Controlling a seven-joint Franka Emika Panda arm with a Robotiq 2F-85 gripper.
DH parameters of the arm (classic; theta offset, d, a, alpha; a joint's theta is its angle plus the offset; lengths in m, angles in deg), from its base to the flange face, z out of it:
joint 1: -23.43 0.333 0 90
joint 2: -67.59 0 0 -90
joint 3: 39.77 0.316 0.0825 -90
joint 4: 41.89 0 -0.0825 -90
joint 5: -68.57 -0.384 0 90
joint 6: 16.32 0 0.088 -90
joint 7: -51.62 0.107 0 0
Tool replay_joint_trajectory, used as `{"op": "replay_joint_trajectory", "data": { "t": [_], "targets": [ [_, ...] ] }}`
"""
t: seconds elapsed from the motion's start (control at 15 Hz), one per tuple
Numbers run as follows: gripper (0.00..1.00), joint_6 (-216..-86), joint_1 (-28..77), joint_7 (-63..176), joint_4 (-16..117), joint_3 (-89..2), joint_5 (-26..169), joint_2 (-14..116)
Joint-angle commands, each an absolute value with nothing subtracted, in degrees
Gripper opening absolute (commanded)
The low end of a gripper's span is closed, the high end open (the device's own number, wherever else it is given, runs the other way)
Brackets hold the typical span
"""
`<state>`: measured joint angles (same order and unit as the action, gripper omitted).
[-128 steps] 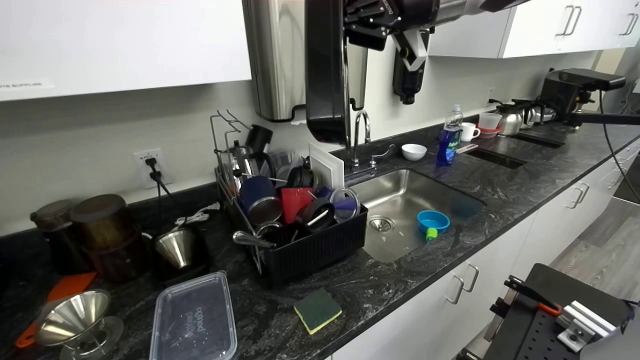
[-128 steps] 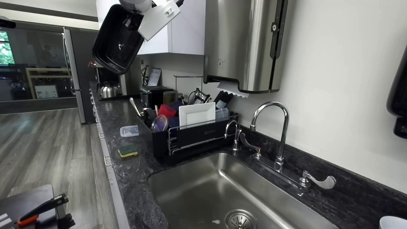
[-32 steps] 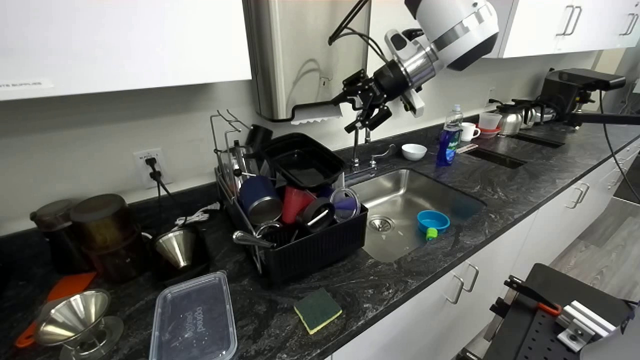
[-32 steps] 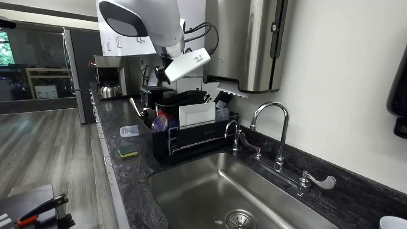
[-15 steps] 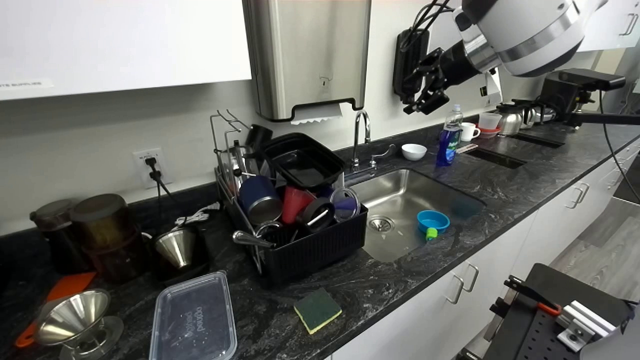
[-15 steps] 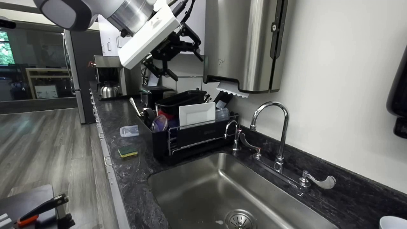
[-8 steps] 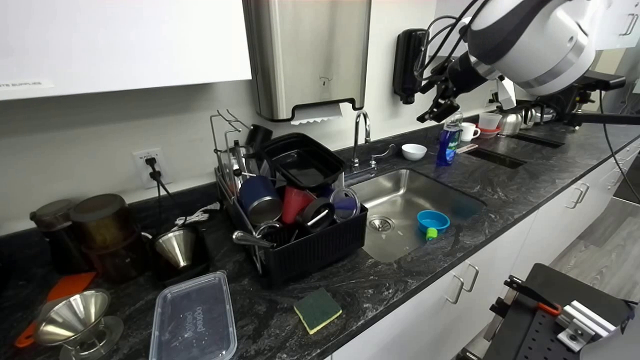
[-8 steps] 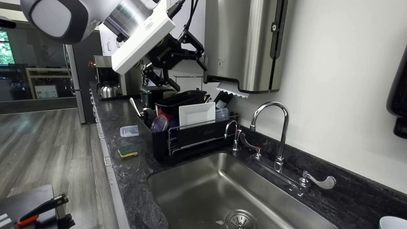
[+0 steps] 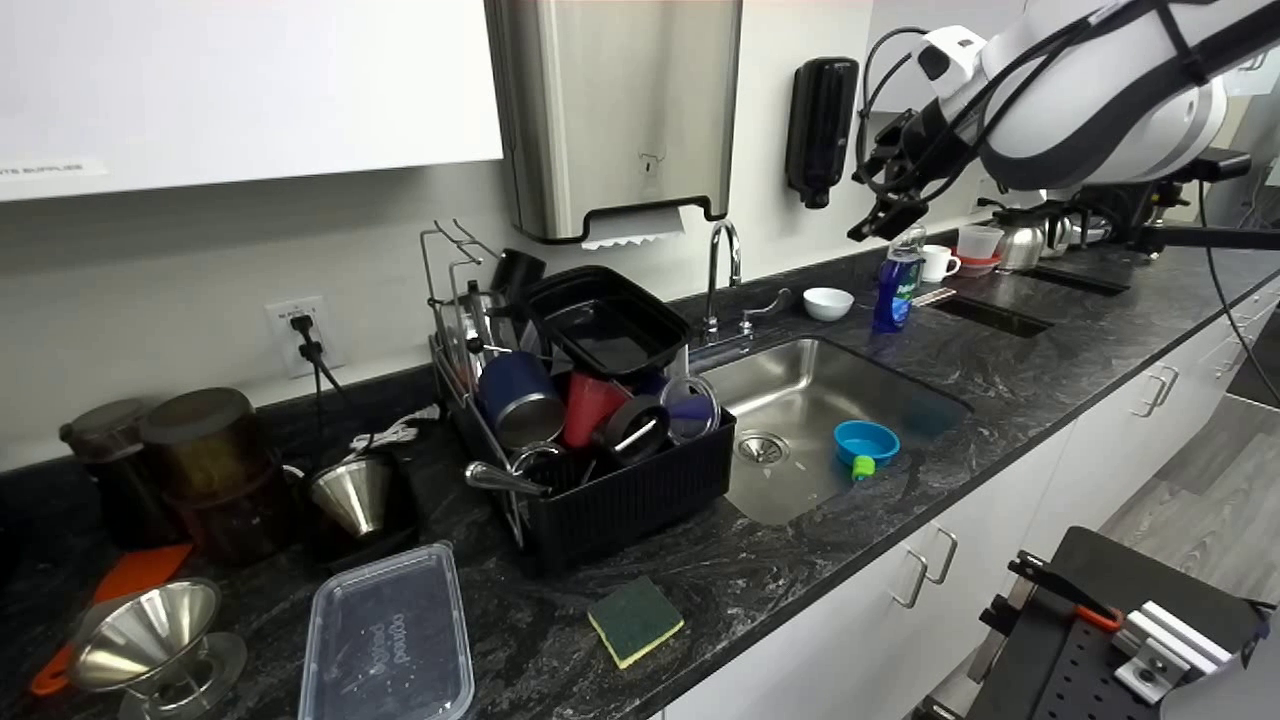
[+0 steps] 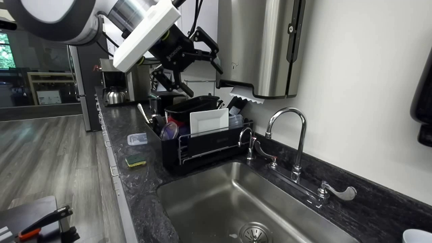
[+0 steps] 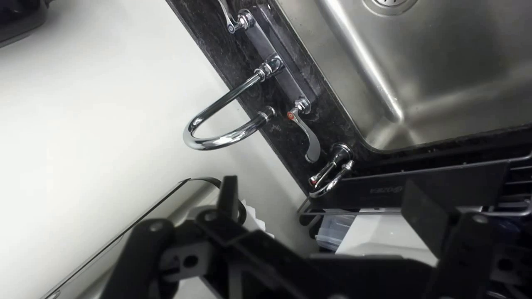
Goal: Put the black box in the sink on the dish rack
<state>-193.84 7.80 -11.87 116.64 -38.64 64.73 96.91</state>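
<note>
One black box [image 9: 605, 330] on rack [image 9: 640, 505] – gripper [image 9: 858, 207] upper R of frame, fingers [image 10: 186, 89] apart – I'd retreat high, w/o clipping soap bottle [image 9: 895, 295].

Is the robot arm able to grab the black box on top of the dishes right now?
Probably yes. Its gripper is open and holds nothing, and the black box lies on top of the dishes in the dish rack, with nothing seen covering it.

"ROBOTIQ" on housing [image 10: 173, 50] behind fingers [image 10: 186, 89]; "SUPPLIES" on cabinet [image 9: 260, 80] label [image 9: 52, 169]; dish rack [image 11: 444, 182] lettering unclear.
</note>
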Motion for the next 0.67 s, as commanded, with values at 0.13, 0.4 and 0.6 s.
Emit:
{"op": "replay_joint_trajectory", "data": {
  "t": [0.13,0.4,0.6],
  "targets": [
    [1.0,-190.79,7.41,-0.67,116.75,-40.77,77.75,98.8],
    [1.0,-185.31,7.23,3.8,116.33,-41.61,84.32,99.31],
    [1.0,-177.79,8.04,5.67,115.73,-42.35,88.1,99.44]
  ]
}}
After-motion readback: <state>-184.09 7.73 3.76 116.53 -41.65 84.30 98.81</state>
